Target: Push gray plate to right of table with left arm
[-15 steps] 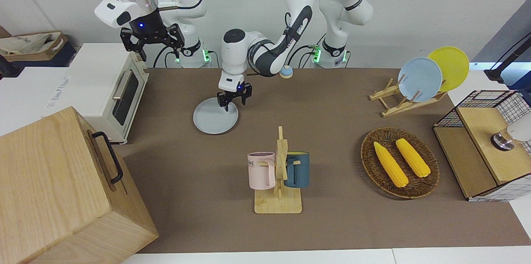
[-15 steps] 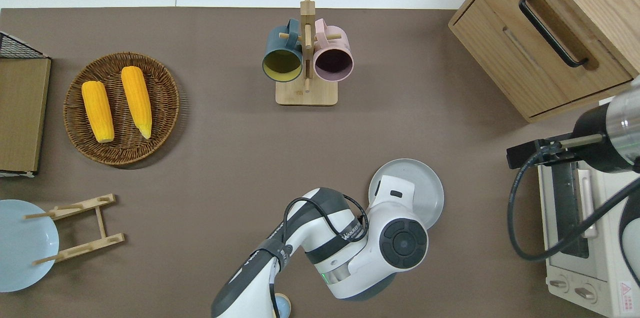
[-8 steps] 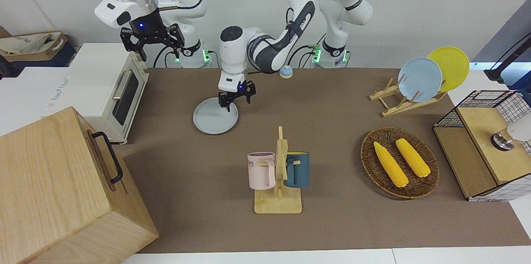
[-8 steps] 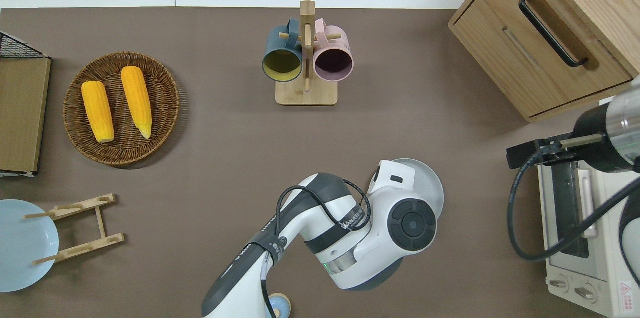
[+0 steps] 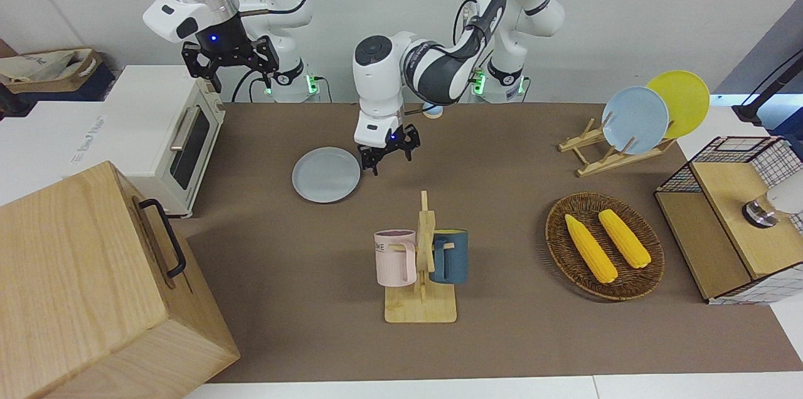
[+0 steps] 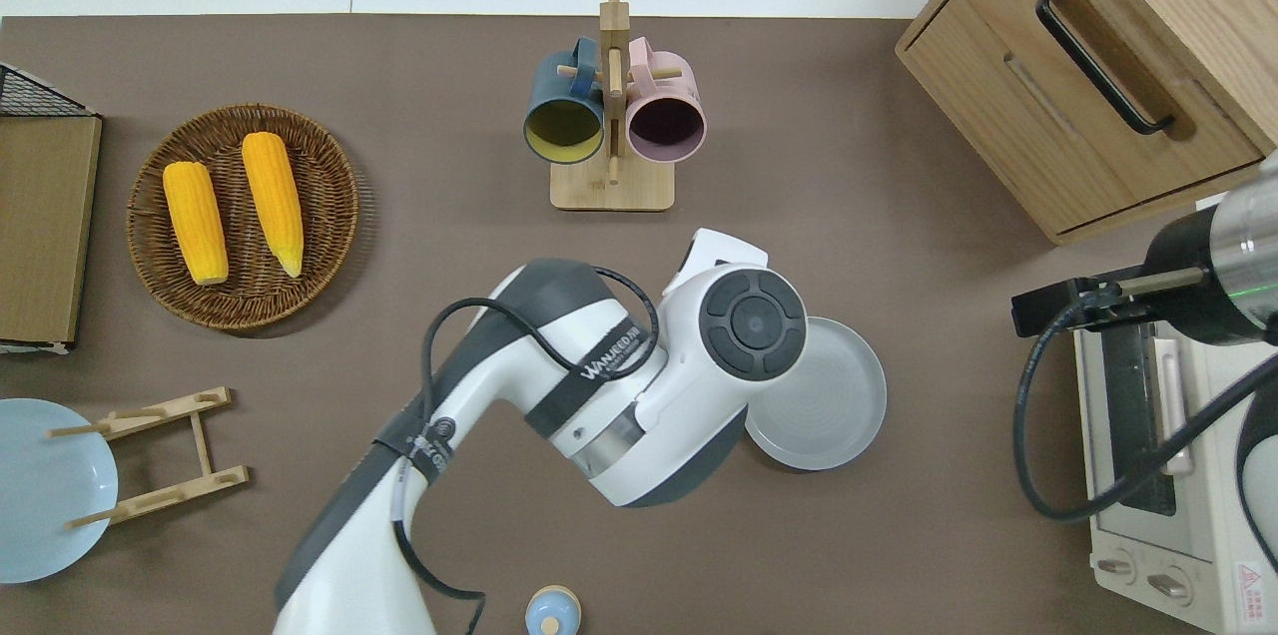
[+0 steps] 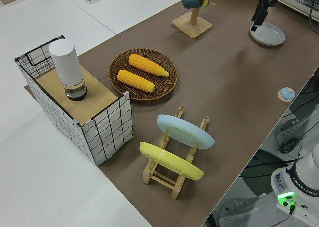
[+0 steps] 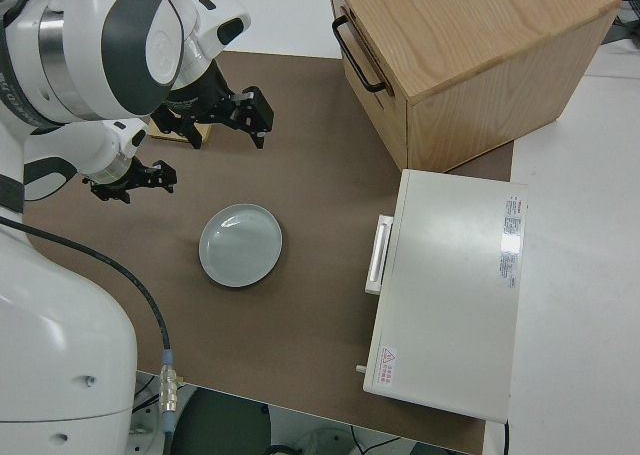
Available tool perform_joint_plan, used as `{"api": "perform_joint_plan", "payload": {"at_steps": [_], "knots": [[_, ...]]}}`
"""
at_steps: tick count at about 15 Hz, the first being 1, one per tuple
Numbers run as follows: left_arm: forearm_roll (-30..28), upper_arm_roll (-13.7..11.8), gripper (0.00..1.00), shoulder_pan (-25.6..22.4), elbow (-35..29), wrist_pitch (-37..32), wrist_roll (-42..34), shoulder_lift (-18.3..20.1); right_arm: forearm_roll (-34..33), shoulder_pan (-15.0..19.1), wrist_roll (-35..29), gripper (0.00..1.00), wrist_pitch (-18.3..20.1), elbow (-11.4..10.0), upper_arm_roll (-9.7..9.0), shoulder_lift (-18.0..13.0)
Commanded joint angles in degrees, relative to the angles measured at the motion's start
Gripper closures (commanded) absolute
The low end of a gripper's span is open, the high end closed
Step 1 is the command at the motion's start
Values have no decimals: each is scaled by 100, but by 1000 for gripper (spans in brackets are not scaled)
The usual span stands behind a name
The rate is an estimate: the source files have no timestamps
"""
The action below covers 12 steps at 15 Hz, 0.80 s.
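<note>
The gray plate (image 5: pixel 326 174) (image 6: pixel 829 405) (image 8: pixel 240 245) lies flat on the brown table (image 5: pixel 502 154), toward the right arm's end and near the white oven. My left gripper (image 5: pixel 390 157) (image 8: pixel 130 181) hangs open and empty well above the table. It sits beside the plate's rim on the side toward the left arm's end and does not touch it. In the overhead view the left arm's wrist (image 6: pixel 751 317) hides that gripper and covers part of the plate's rim. The right arm is parked with its gripper (image 5: pixel 230 63) open.
A white toaster oven (image 5: pixel 169 135) and a big light-wood box (image 5: pixel 94 286) stand at the right arm's end. A mug rack (image 5: pixel 421 261) stands mid-table, farther from the robots than the plate. A corn basket (image 5: pixel 605 245), plate rack (image 5: pixel 633 120) and wire crate (image 5: pixel 734 217) fill the left arm's end.
The left gripper has lifted off the gray plate and swung toward the left arm's end, clear of the rim. The plate has stayed where it was. The right arm has not moved.
</note>
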<state>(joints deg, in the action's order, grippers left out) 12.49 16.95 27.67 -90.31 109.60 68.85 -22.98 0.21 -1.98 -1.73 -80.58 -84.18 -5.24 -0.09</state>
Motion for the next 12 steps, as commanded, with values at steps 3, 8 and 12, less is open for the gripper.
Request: {"api": "perform_joint_plan", "payload": {"at_steps": [3,8,12], "knots": [[-1,37,17,-875,-13,-571,-1582,619,58,67,15,17,69,-2,-30,-35],[-291,54,15,-1956,13,-870,-3129,988,49,67,15,17,69,-2,-30,-35],[-432,45,13,-2765,13,-1002,-4368,1208,58,67,15,17,69,7,-30,-35]]}}
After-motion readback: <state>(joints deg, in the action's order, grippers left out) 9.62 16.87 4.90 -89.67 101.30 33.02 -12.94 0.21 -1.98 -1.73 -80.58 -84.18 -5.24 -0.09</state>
